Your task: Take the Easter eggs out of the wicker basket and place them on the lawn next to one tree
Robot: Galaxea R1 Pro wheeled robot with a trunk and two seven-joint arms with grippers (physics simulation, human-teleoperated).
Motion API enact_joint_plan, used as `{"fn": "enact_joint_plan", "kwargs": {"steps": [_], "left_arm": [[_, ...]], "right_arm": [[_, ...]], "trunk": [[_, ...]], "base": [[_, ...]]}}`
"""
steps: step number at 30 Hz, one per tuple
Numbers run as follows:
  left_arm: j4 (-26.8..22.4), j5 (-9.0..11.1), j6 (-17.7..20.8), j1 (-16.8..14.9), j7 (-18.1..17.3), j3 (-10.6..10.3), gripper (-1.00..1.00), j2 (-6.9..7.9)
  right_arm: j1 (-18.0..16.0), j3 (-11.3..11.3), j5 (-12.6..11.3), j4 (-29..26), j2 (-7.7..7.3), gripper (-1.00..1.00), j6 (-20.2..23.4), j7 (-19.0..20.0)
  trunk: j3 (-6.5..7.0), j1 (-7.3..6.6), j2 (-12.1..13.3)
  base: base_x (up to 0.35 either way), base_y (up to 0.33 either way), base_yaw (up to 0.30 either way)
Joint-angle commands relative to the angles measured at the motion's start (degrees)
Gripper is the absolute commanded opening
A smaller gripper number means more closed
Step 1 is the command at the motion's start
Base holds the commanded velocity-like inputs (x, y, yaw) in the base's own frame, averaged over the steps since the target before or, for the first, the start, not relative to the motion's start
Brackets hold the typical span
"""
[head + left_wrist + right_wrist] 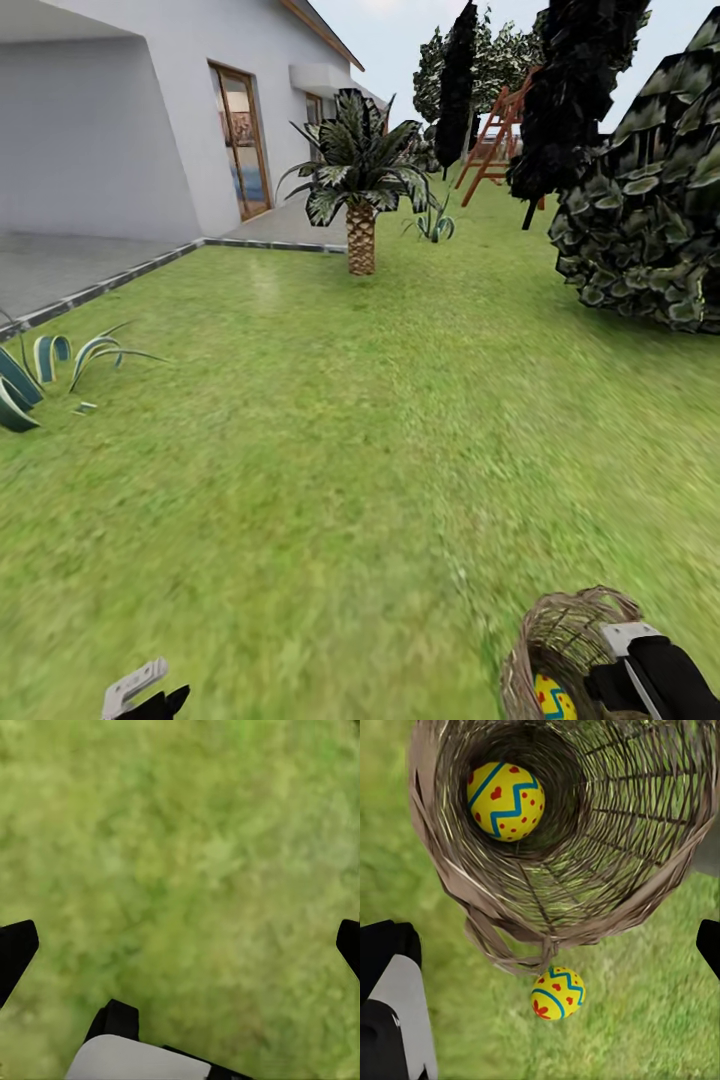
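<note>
Gaping right claw (547, 945) facing wicker basket (607, 870), untouched.

- No words, labels, brands, numbers or signs can be read anywhere.
- The eggs (505, 800) carry only painted zigzags, dots and flower marks, no lettering.
- The house (150, 110) wall and door bear no writing.

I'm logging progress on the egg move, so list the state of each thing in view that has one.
wicker basket: tipped so its open mouth faces the right wrist camera, one egg inside.
egg in basket: lying deep inside, not held.
egg on lawn: out of the basket, on the grass just outside its rim.
left pincer: open, empty, over bare lawn.
right pincer: open, empty, at the basket rim.
</note>
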Motion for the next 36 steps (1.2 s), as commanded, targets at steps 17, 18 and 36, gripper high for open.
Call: {"fn": "enact_joint_plan", "kwargs": {"steps": [17,18,36], "left_arm": [[-0.4,0.7,2.9,0.0,-0.2,0.6,1.00,4.49],[-0.4,0.7,2.9,0.0,-0.2,0.6,1.00,4.47],[-0.2,0.6,2.5,0.0,-0.2,0.1,1.00,3.83]], "right_arm": [[0.0,-0.1,0.6,-0.1,-2.10,1.00,0.3,0.7],[0.0,-0.1,0.6,-0.1,-2.12,1.00,0.3,0.7],[0.0,-0.1,0.6,-0.2,-2.13,1.00,0.3,0.6]], "trunk": [[-0.05,0.03,0.0],[-0.05,0.03,0.0],[-0.05,0.03,0.0]], "base": [[0.223,0.092,0.000],[0.082,0.007,0.000],[0.008,0.001,0.000]]}}
